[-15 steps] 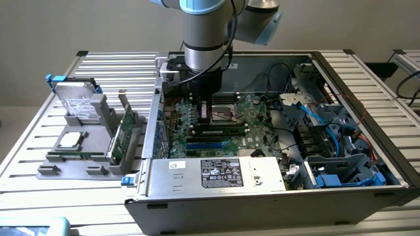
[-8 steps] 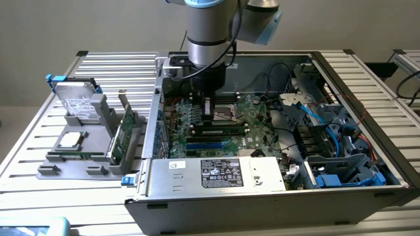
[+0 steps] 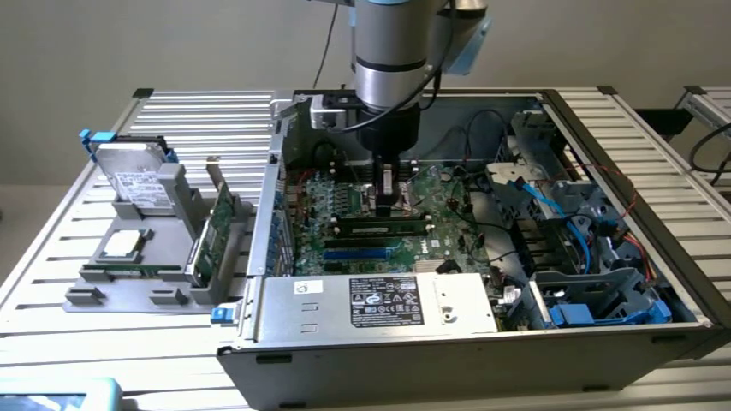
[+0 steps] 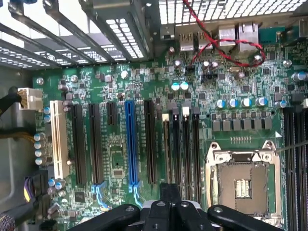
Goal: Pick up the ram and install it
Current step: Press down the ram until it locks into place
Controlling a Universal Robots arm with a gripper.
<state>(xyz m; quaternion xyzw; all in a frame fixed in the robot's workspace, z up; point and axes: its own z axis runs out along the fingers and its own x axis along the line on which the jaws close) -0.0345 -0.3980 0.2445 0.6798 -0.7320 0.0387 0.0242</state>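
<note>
Robot gripper [image 3: 389, 201] lowered inside the open grey metal computer case [image 3: 457, 351], its fingers drawn fully together directly above the long narrow green memory stick with black chips [image 3: 379, 228], which lies seated along one of the slots on the green motherboard [image 3: 331, 214]; whether the fingertips actually touch the stick's upper edge cannot be told. The wrist view looks along the black finger housing [image 4: 168, 211] toward the row of black and blue expansion slots [image 4: 130, 144] and the empty square silver processor socket [image 4: 243, 183] just beside the fingers. Principal risks, as judged: if the stick is not squarely in its slot, downward pressure from the closed fingers may tilt it, leave one end unlatched, or strain the board; a small sideways offset would send the fingertips onto neighbouring slots or components; the red-and-black twisted wire pair [image 4: 226, 45] beyond the fingers, and the blue cables [image 3: 560, 205] farther off in the case, may snag the arm. Outside the case, a grey holder [image 3: 126, 274] carries a spare drive and cards, well apart from the fingers.
</note>
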